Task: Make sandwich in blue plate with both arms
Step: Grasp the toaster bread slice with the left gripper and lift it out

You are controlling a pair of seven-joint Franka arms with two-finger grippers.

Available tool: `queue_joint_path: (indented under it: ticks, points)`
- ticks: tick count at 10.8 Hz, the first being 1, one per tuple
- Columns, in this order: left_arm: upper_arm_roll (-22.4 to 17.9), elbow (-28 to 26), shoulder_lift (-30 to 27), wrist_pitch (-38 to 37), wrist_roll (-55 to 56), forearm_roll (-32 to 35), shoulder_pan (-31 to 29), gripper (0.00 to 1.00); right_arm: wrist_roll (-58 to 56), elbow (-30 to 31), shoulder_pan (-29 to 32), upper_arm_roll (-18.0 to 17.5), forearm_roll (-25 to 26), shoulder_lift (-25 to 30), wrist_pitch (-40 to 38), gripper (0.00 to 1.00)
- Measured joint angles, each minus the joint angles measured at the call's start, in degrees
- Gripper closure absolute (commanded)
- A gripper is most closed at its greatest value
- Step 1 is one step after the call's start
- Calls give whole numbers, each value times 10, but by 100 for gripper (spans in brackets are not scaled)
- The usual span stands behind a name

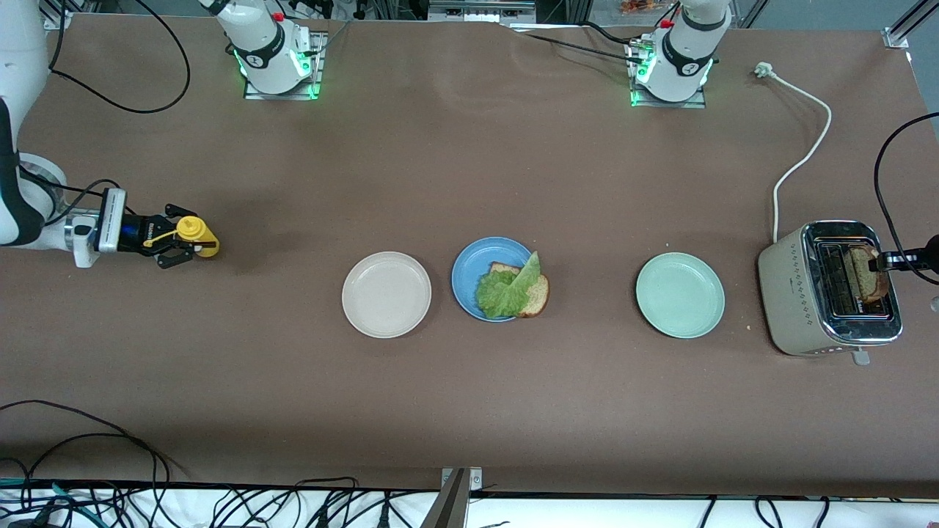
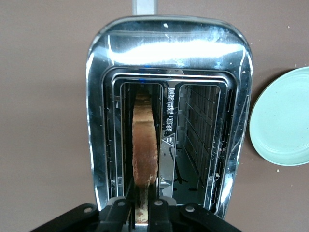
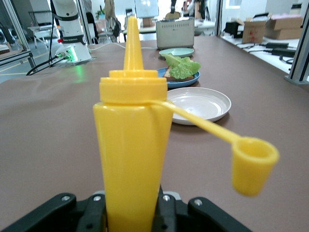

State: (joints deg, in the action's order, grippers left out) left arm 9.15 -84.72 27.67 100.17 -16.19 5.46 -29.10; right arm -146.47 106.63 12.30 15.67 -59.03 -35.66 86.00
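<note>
On the blue plate (image 1: 473, 273) lies one bread slice (image 1: 537, 296) with a green lettuce leaf (image 1: 505, 290) on top; the slice overhangs the rim. A second bread slice (image 1: 870, 276) stands on edge in a slot of the toaster (image 1: 799, 290). My left gripper (image 1: 882, 259) is over the toaster, shut on that slice's upper edge. The left wrist view shows the slice (image 2: 145, 145) pinched in the left gripper (image 2: 144, 213). My right gripper (image 1: 182, 243) is at the right arm's end of the table, shut on a yellow squeeze bottle (image 1: 199, 237), upright in the right wrist view (image 3: 133, 145).
A beige plate (image 1: 386, 294) lies beside the blue plate toward the right arm's end. A mint-green plate (image 1: 680, 295) lies between the blue plate and the toaster. The toaster's white cord (image 1: 803, 158) runs toward the left arm's base. The bottle's cap (image 3: 253, 164) hangs open on its strap.
</note>
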Motion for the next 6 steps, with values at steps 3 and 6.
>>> queue_joint_path:
  ticks: [3,6]
  points:
    - [0,34,0,-28,0,0,-1,100,-71,-2,9,-2,-15,-32,-7,100]
    - [2,88,-3,-94,0,0,-1,100,-98,-15,18,-2,-27,-61,-30,100]
